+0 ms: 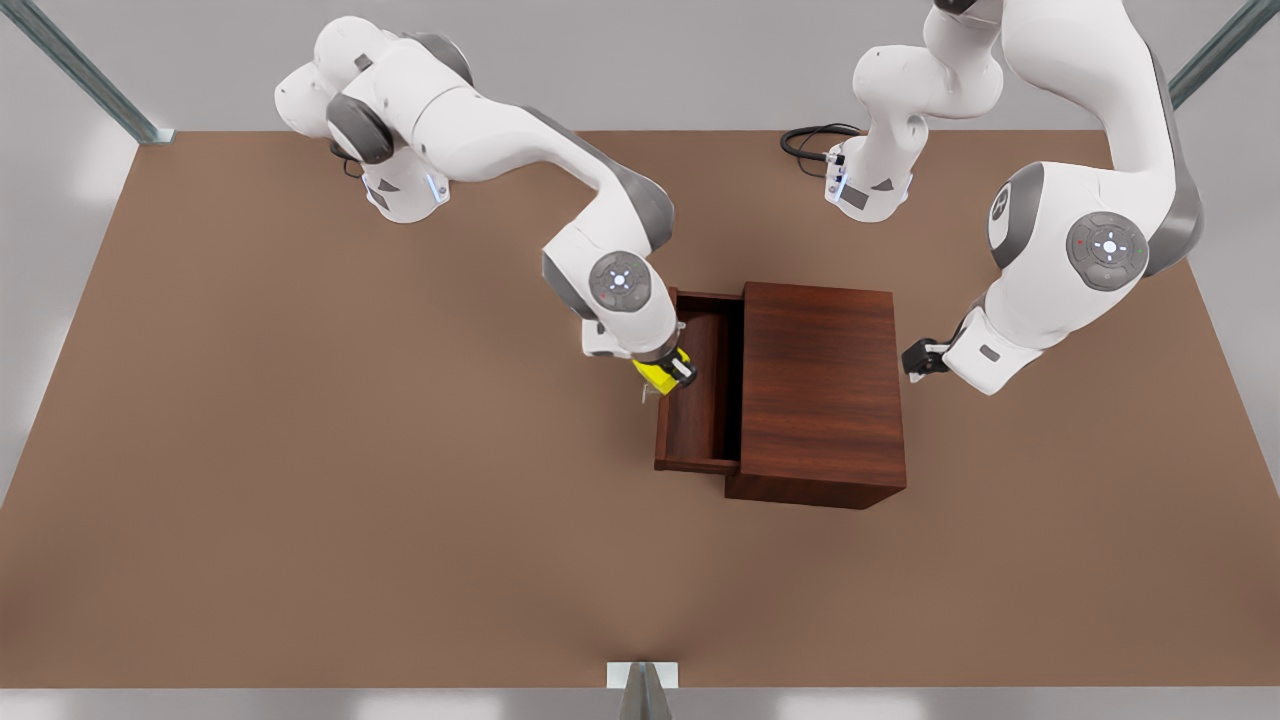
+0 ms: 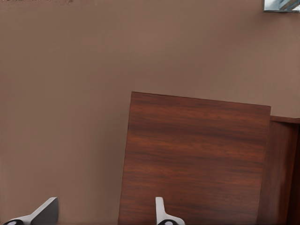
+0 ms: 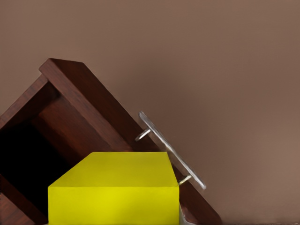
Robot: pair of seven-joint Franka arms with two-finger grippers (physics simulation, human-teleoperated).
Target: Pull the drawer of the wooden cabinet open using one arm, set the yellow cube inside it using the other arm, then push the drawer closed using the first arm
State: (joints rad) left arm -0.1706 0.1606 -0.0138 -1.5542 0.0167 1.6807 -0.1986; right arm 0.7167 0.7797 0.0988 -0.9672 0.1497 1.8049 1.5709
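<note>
Desk (image 1: 300, 450): plain brown surface carrying both arm bases and the wooden cabinet; metal frame struts stand at its corners and at the near edge.

Wooden cabinet (image 1: 820, 390): dark reddish-brown box on the desk, right of centre in the front view. In the left wrist view its grained top (image 2: 197, 159) shows.

Drawer (image 1: 700, 400): pulled out of the cabinet toward the front view's left, its tray open from above. The right wrist view shows the drawer front (image 3: 108, 126) with the thin silver bar handle (image 3: 171, 150) on two posts, and the dark inside of the tray behind it.

Yellow cube (image 1: 660, 373): held above the drawer front's edge, over the handle side of the open tray, off the desk. In the right wrist view the cube (image 3: 117, 187) sits close to the camera, in front of the drawer front and handle.

Right claw (image 1: 672, 368): at the end of the arm on the front view's left, pointed down over the drawer front and closed around the yellow cube.

Left claw (image 1: 922, 358): at the end of the arm on the front view's right, beside the cabinet's far side from the drawer, near it but not touching. Its fingertips (image 2: 164, 213) stand spread apart with nothing between them, above the cabinet's edge and the desk.

Writing: no brand, label or text can be read on the cabinet, cube or arms.
</note>
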